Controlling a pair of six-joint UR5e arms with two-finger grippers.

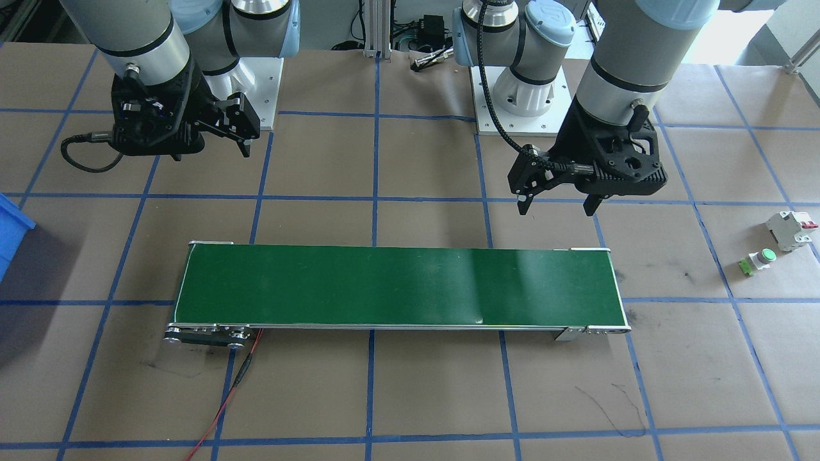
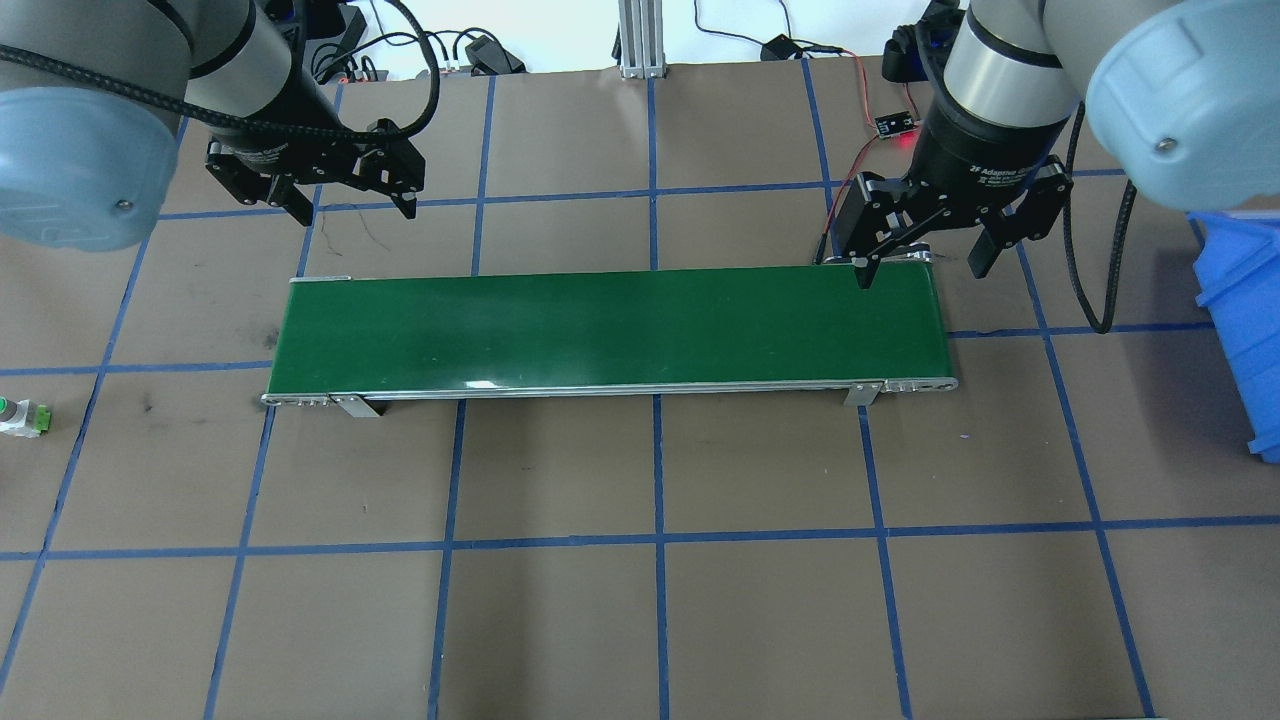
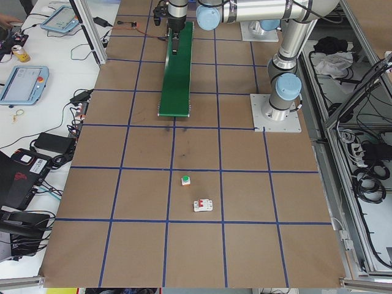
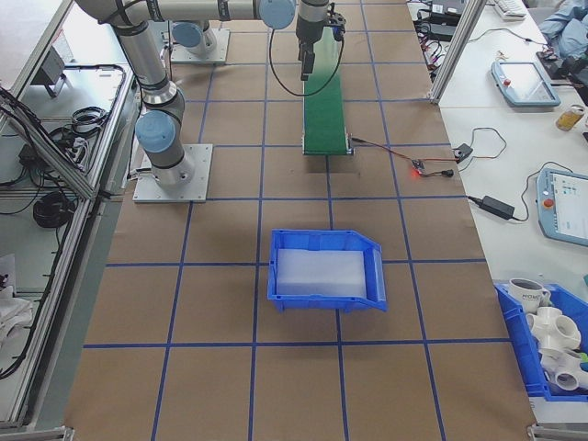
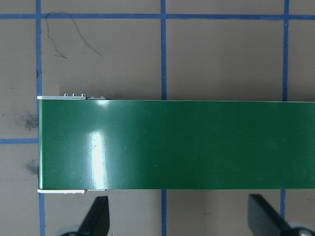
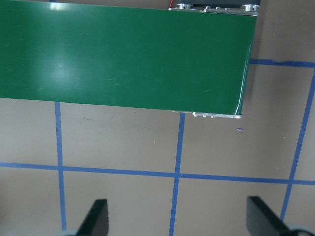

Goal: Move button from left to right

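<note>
The button [image 1: 759, 259], with a green cap, white body and light-green base, lies on the brown table at the robot's far left; it also shows as the button [image 2: 20, 415] and the button [image 3: 186, 180]. My left gripper [image 1: 556, 203] hangs open and empty above the table behind the left end of the green conveyor belt [image 1: 397, 288], well away from the button. In the overhead view the left gripper [image 2: 355, 212] is open too. My right gripper [image 2: 922, 272] is open and empty over the belt's right end, and in the front view the right gripper [image 1: 211, 152] hangs behind that end.
A white circuit breaker [image 1: 791, 229] with a red tab sits just beyond the button. A blue bin [image 2: 1240, 300] stands at the table's right end. A red wire [image 1: 224, 403] trails from the belt's right end. Blue tape lines grid the table.
</note>
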